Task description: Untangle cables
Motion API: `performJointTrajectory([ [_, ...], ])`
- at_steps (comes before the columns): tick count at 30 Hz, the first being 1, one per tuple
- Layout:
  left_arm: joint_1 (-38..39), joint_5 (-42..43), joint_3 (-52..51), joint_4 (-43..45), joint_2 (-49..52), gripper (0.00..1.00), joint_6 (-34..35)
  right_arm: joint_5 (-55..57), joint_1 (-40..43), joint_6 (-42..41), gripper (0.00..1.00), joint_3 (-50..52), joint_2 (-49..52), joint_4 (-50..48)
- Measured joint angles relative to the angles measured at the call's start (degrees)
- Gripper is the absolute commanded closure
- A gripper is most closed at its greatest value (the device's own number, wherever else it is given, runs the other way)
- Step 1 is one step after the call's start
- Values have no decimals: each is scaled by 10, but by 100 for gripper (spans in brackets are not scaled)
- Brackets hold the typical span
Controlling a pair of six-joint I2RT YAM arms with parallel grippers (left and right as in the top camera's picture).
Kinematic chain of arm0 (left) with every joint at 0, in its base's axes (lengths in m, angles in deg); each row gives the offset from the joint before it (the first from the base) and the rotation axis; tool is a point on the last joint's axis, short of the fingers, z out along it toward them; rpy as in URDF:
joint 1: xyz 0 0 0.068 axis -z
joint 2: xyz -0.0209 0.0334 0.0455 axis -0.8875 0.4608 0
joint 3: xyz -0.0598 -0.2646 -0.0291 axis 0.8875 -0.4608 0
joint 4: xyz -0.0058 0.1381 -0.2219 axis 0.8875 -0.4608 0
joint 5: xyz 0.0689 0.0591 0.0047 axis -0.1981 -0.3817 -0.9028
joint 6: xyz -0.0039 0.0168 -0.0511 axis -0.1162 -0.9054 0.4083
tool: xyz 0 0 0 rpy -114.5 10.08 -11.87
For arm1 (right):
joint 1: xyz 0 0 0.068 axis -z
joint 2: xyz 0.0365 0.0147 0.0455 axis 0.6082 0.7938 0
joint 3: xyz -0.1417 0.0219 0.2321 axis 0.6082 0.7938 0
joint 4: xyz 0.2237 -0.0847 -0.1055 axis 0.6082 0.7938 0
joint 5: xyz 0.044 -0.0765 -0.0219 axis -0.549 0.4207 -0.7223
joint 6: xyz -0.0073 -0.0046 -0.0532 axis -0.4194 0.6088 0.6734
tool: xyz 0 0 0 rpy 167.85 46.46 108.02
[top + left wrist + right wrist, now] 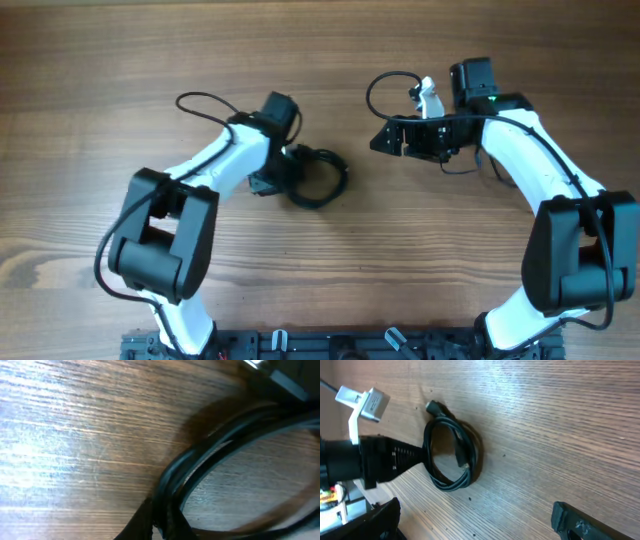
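**Left fingers clenched on the coil, right fingers wide and empty**

Nearest me, at 6 o'clock in the overhead view, the arm bases [185, 325] stand along the edge of the worktop [330, 260]. Moving outward, the left arm [215, 160] stretches toward the middle of the wood. There the left fingers [288, 172] meet the cables [318, 178] from the 9 o'clock side. The cables are a dark coil lying flat just short of centre.

Through the left wrist camera the strands sweep past the lens as a tight bundle of black cord. The finger tips, at 6 o'clock of that view, are clenched on the bundle where it leaves the frame. The right wrist camera shows the same from the other side: the left arm's black tip touches the coil's rim at 9 o'clock, and the loop rests on the worktop. One plug end [434, 408] sticks out at the coil's 11 o'clock, and a second plug [462, 462] lies inside the loop. I cannot tell how many cords make up the coil.

Farther out, at about 2 o'clock from the coil and well apart from it, the right fingers [385, 138] point toward 9 o'clock. They are spread wide and hold nothing.
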Motion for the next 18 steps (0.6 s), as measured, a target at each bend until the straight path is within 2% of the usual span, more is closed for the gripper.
performJointTrajectory([
  [4,-31,46,-3,0,0,96,-38,5,-39,0,0,0,0,0],
  [12,-39,59,-3,0,0,96,-102,33,-96,0,2,0,0,0],
  [15,-43,80,-11,-3,-12,96,-145,37,-112,-1,13,0,0,-1],
  [18,-43,92,-14,-6,-60,96,-165,56,-127,-16,18,0,0,-5],
])
